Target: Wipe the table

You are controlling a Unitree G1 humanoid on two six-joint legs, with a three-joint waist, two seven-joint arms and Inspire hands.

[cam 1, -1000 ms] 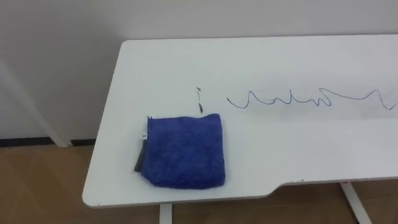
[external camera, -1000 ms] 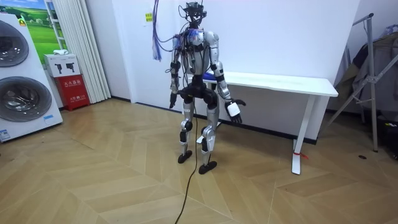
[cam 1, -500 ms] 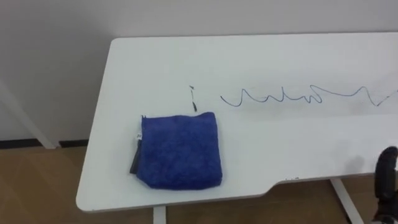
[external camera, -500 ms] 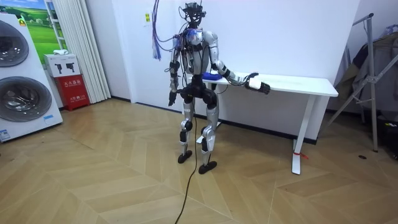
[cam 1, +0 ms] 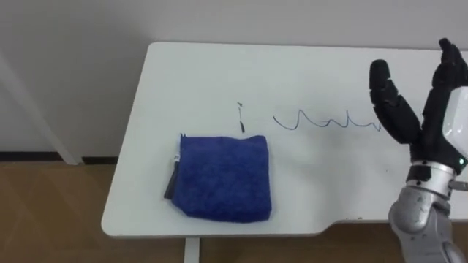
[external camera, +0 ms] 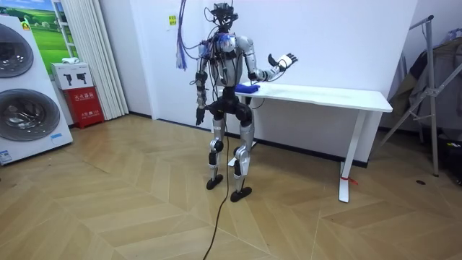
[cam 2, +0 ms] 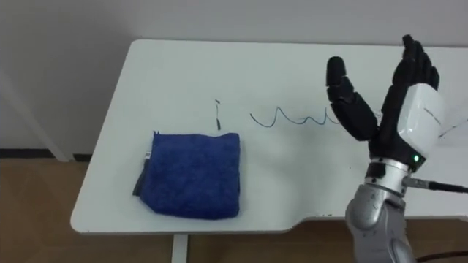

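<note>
- Left eye view: a folded blue terry cloth [cam 1: 223, 175] lies untouched, near-left on the white bench [cam 1: 329, 73]; the right hand [cam 1: 417, 109], fingers spread and empty, hovers at the right.
- Room view: the left hand [external camera: 198, 115] hangs low.
- Right eye view: the right hand is raised, away from the cloth.

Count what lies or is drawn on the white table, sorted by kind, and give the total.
Blue cloth: 1
Dark pen marks: 2, a short stroke and a wavy line that runs behind the raised right hand, whose fingers are straight
Total: 3 on the table
</note>
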